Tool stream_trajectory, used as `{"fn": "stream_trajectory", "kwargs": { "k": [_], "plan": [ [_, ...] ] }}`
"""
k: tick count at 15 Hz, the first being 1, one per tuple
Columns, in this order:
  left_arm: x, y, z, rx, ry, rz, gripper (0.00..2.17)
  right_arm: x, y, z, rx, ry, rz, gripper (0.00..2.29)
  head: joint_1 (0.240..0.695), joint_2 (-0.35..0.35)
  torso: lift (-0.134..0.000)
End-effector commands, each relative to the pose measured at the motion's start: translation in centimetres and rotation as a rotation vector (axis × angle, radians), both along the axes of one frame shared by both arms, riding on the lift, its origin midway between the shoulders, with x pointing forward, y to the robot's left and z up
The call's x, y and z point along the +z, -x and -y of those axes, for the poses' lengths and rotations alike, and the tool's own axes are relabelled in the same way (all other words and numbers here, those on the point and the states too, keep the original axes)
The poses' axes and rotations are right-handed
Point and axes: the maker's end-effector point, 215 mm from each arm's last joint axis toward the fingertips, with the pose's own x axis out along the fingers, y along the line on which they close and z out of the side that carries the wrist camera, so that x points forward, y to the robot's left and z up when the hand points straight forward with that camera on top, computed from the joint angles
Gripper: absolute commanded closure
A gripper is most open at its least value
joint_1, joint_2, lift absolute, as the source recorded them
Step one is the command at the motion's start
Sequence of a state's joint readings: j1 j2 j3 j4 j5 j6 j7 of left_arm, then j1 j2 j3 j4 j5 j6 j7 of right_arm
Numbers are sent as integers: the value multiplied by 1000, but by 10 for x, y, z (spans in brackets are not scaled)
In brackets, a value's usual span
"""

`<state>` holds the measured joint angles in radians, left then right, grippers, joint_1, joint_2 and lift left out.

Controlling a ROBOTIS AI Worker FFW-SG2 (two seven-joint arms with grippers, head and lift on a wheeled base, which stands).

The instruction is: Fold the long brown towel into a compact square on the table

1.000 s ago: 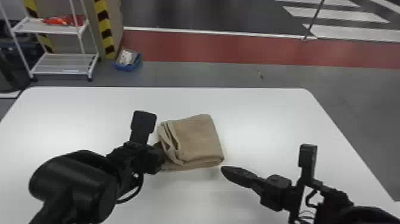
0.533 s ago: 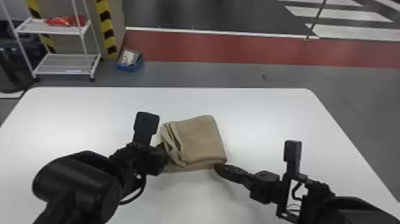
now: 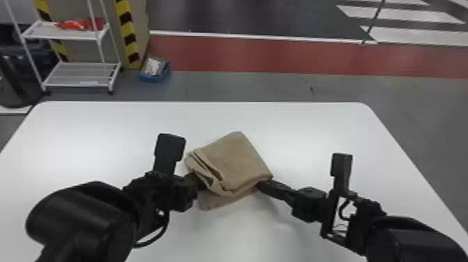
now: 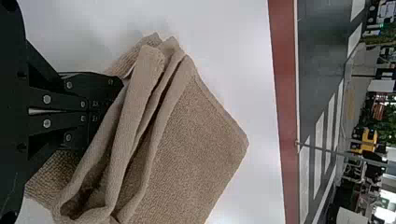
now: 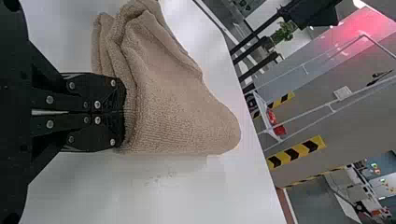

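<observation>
Although the long brown terry towel point(image 3: 236, 160) already looks folded into a small, thick pad, you still have some tidying to do, by my judgement. It lies on the white, smooth worktop point(image 3: 104, 122), turned at a slant, and a pale brown under-layer point(image 3: 216, 203) pokes out along its near edge. Most of the folding seems done; what's left is probably to square the pad, tuck in that under-layer, press it flat and let go.

Your black, two-fingered left hand point(image 3: 194, 183) is clenched on the towel's left side, and your black, two-fingered right hand point(image 3: 263, 185) pushes against its near right corner.

From the head view you get the towel's overall outline, with both hands against it. The left wrist view opens up what the head view gives you only as narrow creases: loose, looped folds point(image 4: 140, 116) stacked beside the left hand, with gaps between layers. In the right wrist view, you see the towel's cloth bunched right at the right hand's closed tips, spreading into a rounded corner point(image 5: 226, 133) beyond them.
</observation>
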<state>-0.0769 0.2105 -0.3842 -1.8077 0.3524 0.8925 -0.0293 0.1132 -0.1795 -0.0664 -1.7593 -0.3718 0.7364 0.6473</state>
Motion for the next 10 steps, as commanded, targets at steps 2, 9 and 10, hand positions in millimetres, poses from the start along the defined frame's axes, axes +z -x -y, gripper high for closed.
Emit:
{"fn": "stream_trajectory", "kwargs": {
  "k": [2,9,10],
  "plan": [
    [9,17,-7,-15,-7,-24,2000,-2,-22,10,-19,7,-7,2192,695,-114,-128],
    [48,43,-33,-8,20,3,2000,-4,-77,14,-34,53,-18,2192,695,-105,-128],
    [51,46,-34,-10,22,8,2000,-3,-83,12,-30,58,-18,2192,695,-97,-128]
  ]
}}
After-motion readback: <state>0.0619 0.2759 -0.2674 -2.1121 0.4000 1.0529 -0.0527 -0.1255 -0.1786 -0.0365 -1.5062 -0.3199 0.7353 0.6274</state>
